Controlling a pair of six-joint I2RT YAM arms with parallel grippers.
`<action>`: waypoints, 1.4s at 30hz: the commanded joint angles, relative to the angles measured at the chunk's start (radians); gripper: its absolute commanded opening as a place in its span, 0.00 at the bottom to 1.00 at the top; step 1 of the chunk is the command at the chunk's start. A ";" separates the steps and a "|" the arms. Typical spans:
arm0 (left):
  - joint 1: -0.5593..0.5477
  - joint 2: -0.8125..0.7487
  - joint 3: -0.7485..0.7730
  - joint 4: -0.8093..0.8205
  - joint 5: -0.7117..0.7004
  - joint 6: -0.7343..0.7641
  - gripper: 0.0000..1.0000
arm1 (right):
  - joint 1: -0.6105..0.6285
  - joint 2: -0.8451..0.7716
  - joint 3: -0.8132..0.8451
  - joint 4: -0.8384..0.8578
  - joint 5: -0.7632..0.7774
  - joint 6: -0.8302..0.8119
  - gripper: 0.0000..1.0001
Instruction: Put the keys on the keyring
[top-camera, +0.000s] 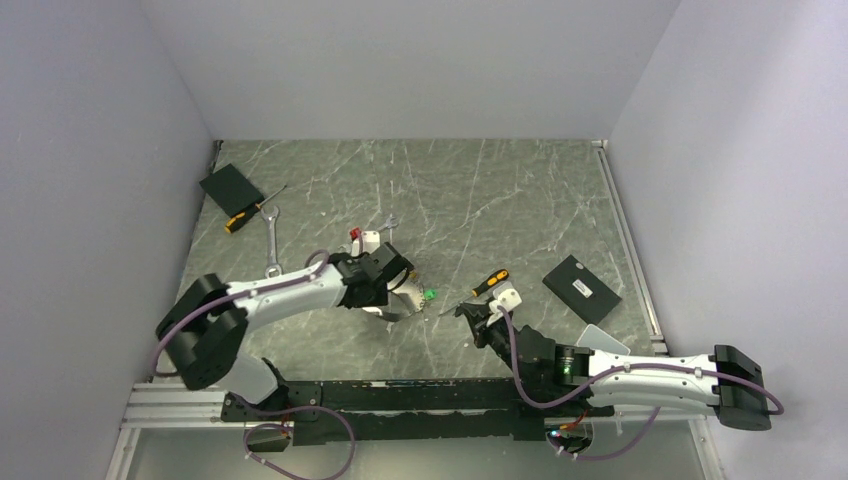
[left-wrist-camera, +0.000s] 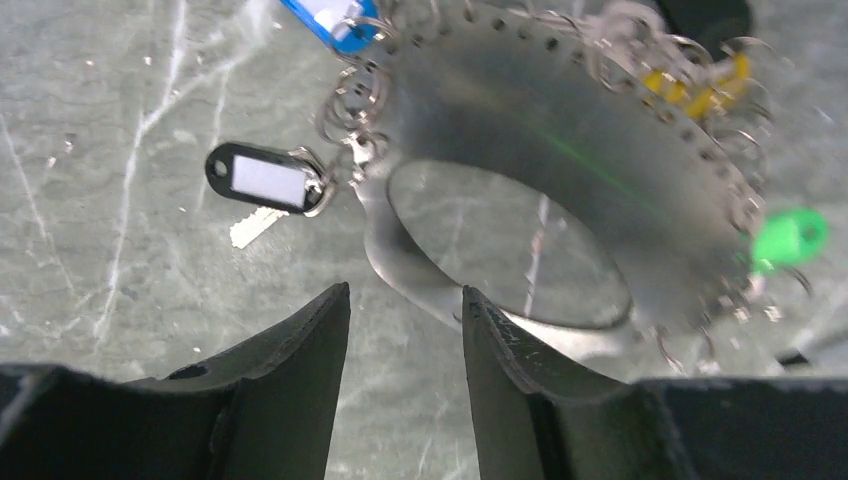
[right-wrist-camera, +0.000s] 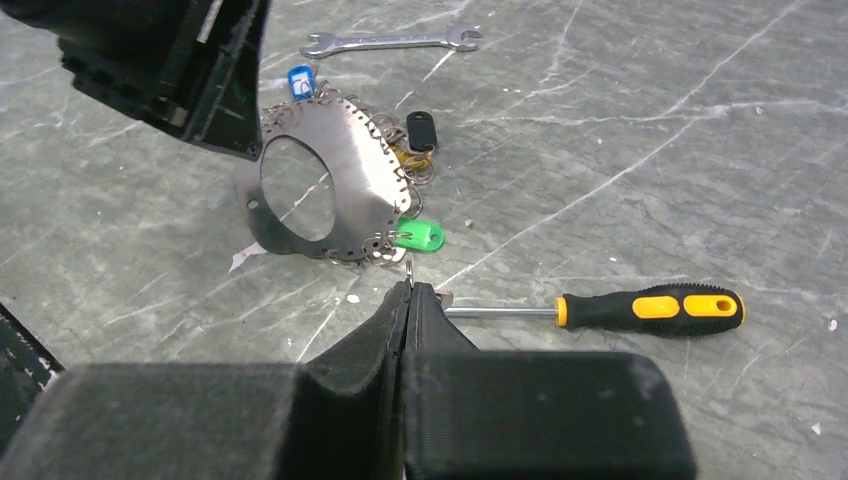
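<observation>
Right fingers (right-wrist-camera: 380, 335) clenched, left fingers (left-wrist-camera: 300, 345) apart; one keyring (right-wrist-camera: 352, 150), two wrenches (top-camera: 272, 240), two screwdrivers (top-camera: 490, 282).

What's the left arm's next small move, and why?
Probably ease the left gripper forward until its jaws straddle the near rim of the keyring, then close. The jaws stand open with nothing between them, the rim just ahead. The right gripper is shut near the green key, so the keyring looks unheld.
</observation>
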 joint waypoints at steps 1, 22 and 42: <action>0.026 0.115 0.074 -0.117 -0.121 -0.148 0.50 | -0.002 0.005 0.027 0.027 -0.002 0.006 0.00; 0.232 0.301 0.044 0.291 0.081 0.399 0.27 | -0.002 0.059 0.038 0.041 0.002 0.002 0.00; 0.269 0.067 0.104 0.306 0.273 0.649 0.61 | -0.014 0.137 0.057 0.059 -0.001 -0.002 0.00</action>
